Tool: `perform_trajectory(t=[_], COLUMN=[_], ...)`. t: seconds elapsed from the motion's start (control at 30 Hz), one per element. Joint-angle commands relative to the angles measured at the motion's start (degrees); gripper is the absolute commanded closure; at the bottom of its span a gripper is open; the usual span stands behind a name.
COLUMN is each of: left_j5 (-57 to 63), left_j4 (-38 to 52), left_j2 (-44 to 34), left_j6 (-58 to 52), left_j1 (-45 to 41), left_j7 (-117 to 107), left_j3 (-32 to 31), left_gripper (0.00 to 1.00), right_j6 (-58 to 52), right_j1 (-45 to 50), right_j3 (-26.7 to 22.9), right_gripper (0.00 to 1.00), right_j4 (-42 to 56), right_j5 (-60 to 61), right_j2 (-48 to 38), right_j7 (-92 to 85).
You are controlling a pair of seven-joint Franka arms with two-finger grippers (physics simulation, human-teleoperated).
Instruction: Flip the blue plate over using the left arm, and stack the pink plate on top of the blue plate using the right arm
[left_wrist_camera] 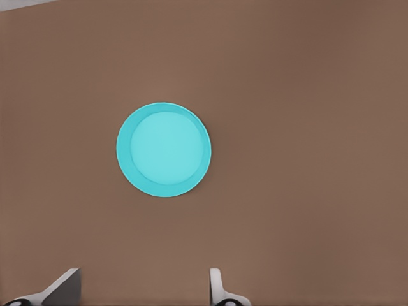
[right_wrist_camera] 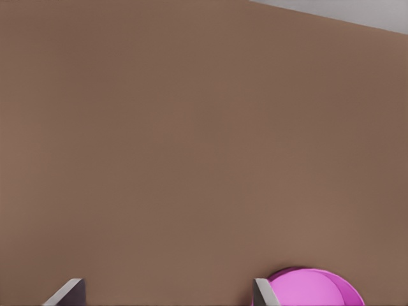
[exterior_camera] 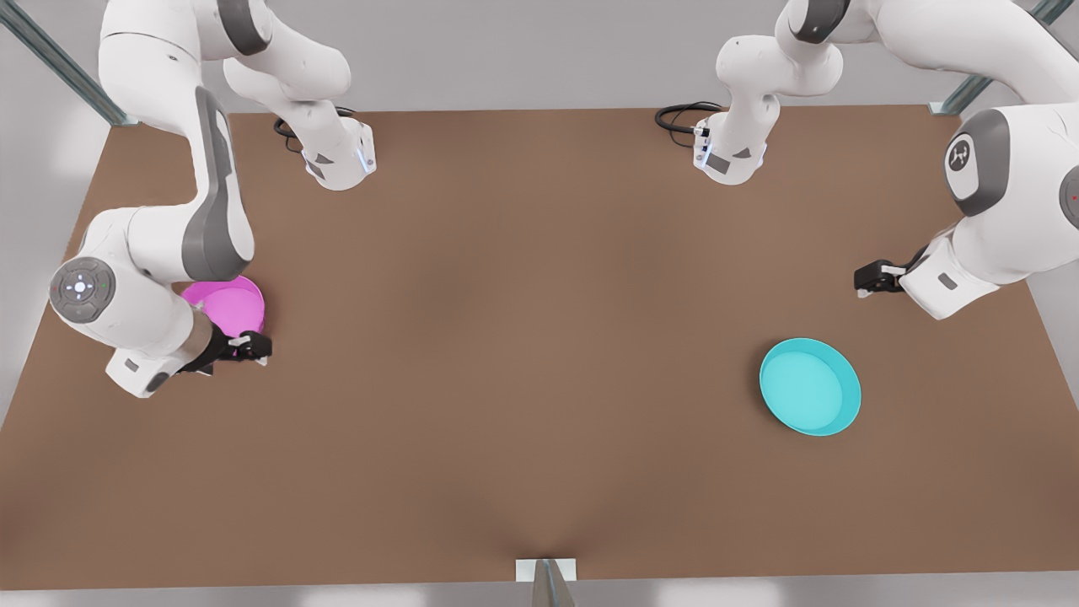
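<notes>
Left gripper (exterior_camera: 861,281) hovers wide open, well apart from blue plate (exterior_camera: 810,387); right gripper (exterior_camera: 249,346), also wide, just beside pink plate (exterior_camera: 228,305).

Two plates are sitting on one brown surface (exterior_camera: 523,354): one blue plate (exterior_camera: 810,387) and one pink plate (exterior_camera: 226,304). Two white arms are reaching over it, each carrying one black tool: the left tool (exterior_camera: 870,279) and the right tool (exterior_camera: 249,346).
</notes>
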Motion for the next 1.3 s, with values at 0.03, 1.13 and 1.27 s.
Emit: perform_trajectory(t=[0.03,1.13,1.27], left_j5=[0.28,-25.74,-25.91], left_j4=[0.00,-13.54,-13.53], left_j2=[-0.01,31.46,32.16], left_j6=[-0.01,35.68,35.68], left_j1=[0.16,22.40,22.57], left_j7=[0.00,27.33,28.13], left_j3=[0.01,-2.45,-2.37], left_gripper=[0.00,0.00,0.03], right_j6=[-0.21,-3.99,-3.99], right_j1=[-0.75,3.56,3.47], right_j3=[-0.01,-0.10,-0.18], right_gripper=[0.00,0.00,0.00], right_j4=[0.46,0.72,0.72], right_j5=[0.06,-0.82,-0.82], right_j2=[0.13,3.56,3.56], right_j7=[0.02,9.61,9.61])
